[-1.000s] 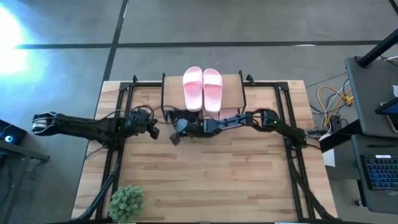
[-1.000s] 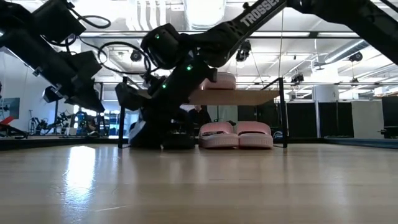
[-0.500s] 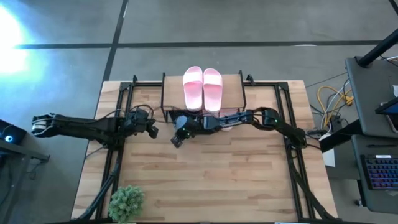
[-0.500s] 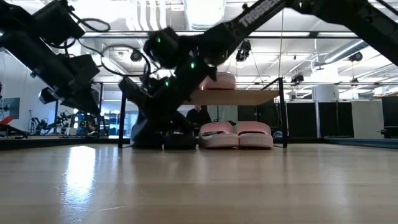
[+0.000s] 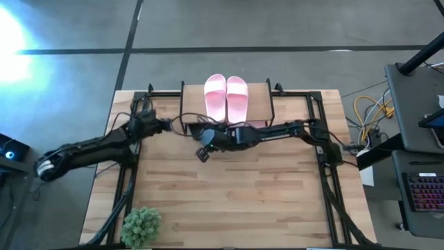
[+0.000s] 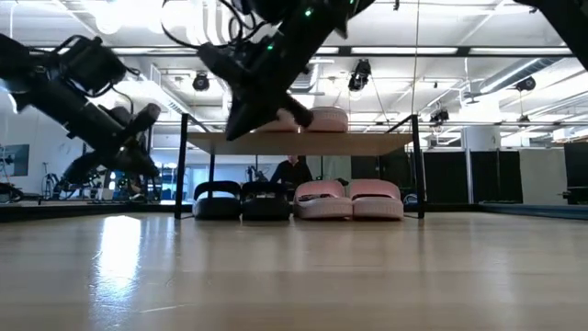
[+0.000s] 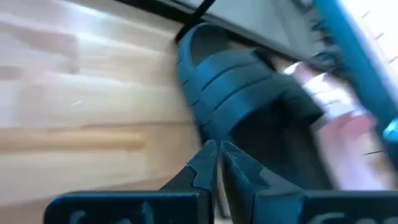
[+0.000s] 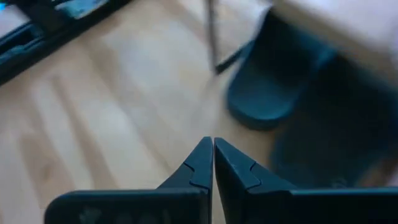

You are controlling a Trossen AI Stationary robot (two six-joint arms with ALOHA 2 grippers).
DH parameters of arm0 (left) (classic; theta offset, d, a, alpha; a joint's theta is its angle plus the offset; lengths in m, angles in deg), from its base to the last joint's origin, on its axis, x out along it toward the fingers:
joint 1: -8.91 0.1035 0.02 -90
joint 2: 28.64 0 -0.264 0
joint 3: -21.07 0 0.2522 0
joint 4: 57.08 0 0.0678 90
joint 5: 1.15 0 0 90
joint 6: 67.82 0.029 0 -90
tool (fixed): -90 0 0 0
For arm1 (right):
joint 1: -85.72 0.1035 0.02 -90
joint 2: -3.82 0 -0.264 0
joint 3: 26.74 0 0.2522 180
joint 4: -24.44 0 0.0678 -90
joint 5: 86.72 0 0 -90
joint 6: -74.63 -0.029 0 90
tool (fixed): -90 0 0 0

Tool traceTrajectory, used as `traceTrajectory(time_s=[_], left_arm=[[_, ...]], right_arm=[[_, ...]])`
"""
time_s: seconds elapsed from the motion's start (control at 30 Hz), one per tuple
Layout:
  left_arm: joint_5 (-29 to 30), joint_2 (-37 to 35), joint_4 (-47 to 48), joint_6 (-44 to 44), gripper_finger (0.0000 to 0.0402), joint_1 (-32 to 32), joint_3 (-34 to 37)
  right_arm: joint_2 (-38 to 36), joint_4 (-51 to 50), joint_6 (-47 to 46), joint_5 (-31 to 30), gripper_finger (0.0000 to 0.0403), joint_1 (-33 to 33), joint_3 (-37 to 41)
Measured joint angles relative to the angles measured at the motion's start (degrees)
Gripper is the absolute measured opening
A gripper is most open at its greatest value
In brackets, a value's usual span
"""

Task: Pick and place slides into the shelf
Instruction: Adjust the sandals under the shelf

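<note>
1. Now the right gripper [image 5: 202,153], closed and empty, hangs above the 2 black slides [image 6: 242,200] under the shelf [image 6: 303,142]; dropping could knock them.
2. The left gripper [image 7: 216,163], closed beside them, could push 1 askew.
3. 2 pink slides [image 5: 226,97] lie on top.

I see two dark jointed arms, black cables looped at the wrists, green LEDs on the right arm [image 6: 276,37], tapered black fingertips [image 8: 202,162].
</note>
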Motion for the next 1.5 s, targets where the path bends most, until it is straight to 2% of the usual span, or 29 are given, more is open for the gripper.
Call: traceTrajectory(time_s=[0.1, 0.23, 0.5, 0.8, 0.93, 1.1, 1.23, 1.33, 1.5], left_arm=[[-8.3, 4.3, -6.68, 0.49, 0.0008, 6.44, 0.24], [-15.66, 13.71, -13.55, 0.59, 0.0008, 12.18, -0.02], [-17.64, 32.61, -20.98, 4.03, 0.0008, 14.12, -7.14], [-18.3, 44.86, -20.85, 9.05, 0.0008, 14.34, -15.76], [-18.42, 47.78, -22.37, 9.09, 0.0008, 14.43, -17.13], [-19.44, 49.85, -26.43, 8.78, 0.0008, 14.81, -17.16], [-21.55, 50.47, -27.37, 8.7, 0.0008, 15.17, -17.49], [-23.45, 49.61, -27.29, 10.44, 0.0008, 15.55, -17.06], [-24.24, 43.51, -17.86, 19.95, 0.0008, 16.84, -16.24]], right_arm=[[-1.67, -3.87, -1.61, -3.17, 0.0008, -0.02, 0.07], [-3.23, -4.84, -2.28, -5.2, 0.0008, -0.02, 0.07], [-3.97, -5.34, -2.42, -7.1, 0.0008, 0.0, 0.11], [-3.97, -10.47, -6.45, -8.76, 0.0008, 0.01, 0.15], [-3.97, -10.8, -6.81, -9.13, 0.0008, 0.0, 0.15], [-3.97, -11.1, -11.63, -8.19, 0.0009, -0.26, 0.16], [-3.97, -12.2, -15.15, -7.58, 0.0008, -0.49, 0.15], [-3.99, -15.61, -15.6, -4.93, 0.0008, -0.76, 0.16], [-3.98, -22.75, -18.21, 0.13, 0.0008, -1.13, 1.84]])
